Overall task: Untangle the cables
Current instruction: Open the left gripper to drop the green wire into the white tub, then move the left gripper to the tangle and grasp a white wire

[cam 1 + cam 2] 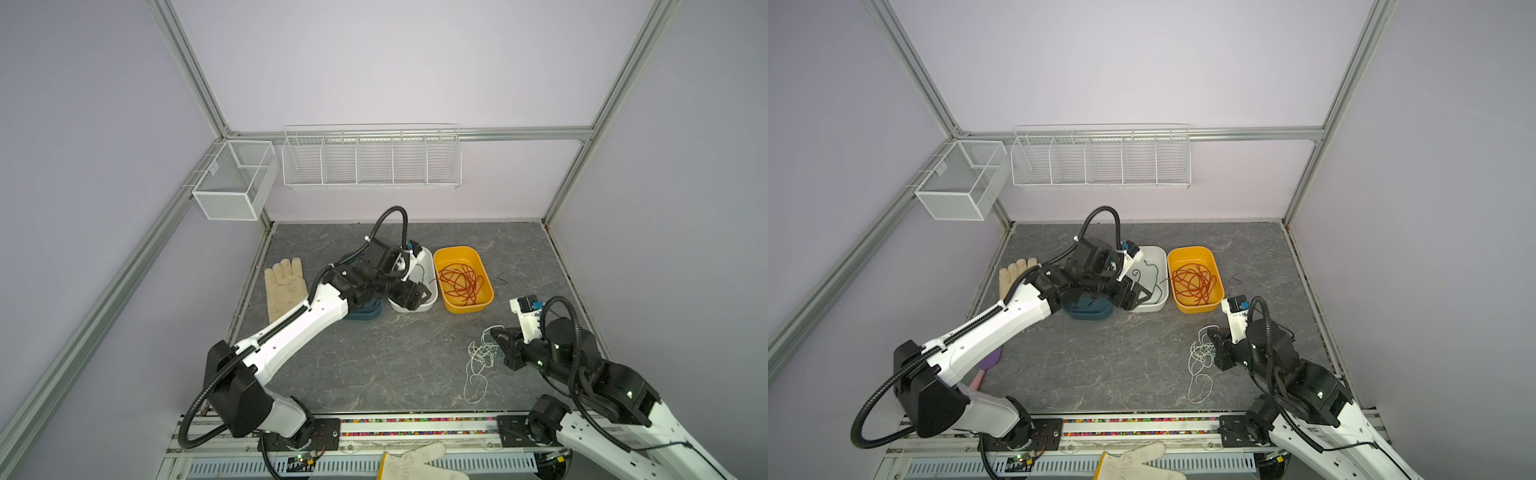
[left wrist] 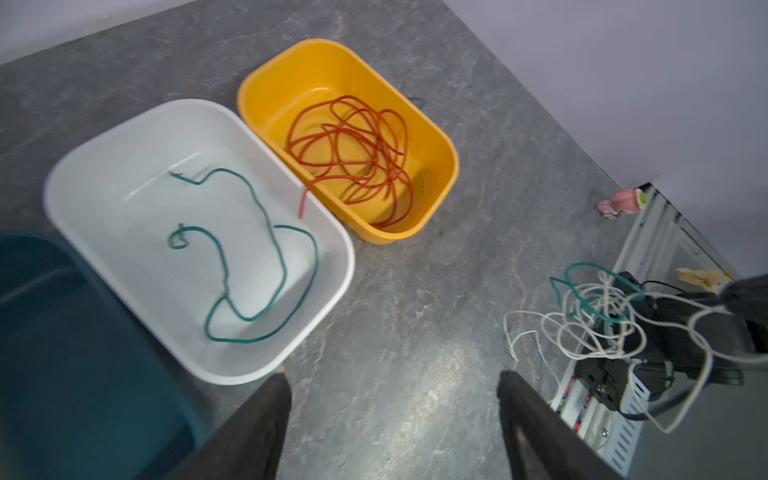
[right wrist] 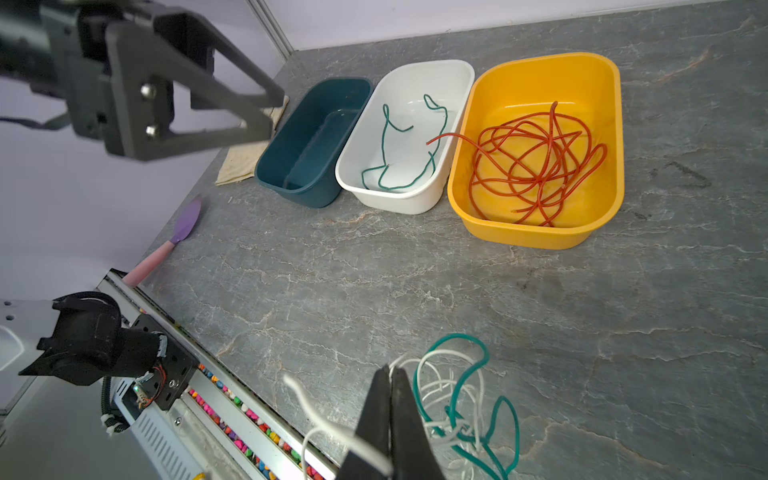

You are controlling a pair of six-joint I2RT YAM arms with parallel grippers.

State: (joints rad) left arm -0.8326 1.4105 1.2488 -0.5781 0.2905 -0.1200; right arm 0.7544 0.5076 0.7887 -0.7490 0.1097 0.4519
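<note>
Beside green cable in white bin: teal bin.

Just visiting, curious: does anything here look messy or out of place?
The red cable end pokes out of the yellow bin into the white bin. By the right gripper, a green cable is tangled with the white cable.

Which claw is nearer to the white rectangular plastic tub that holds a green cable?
Left. The left claw hangs open over the near end of the white plastic tub. The right claw is far off, shut, at the tangle of white and green cables.
</note>
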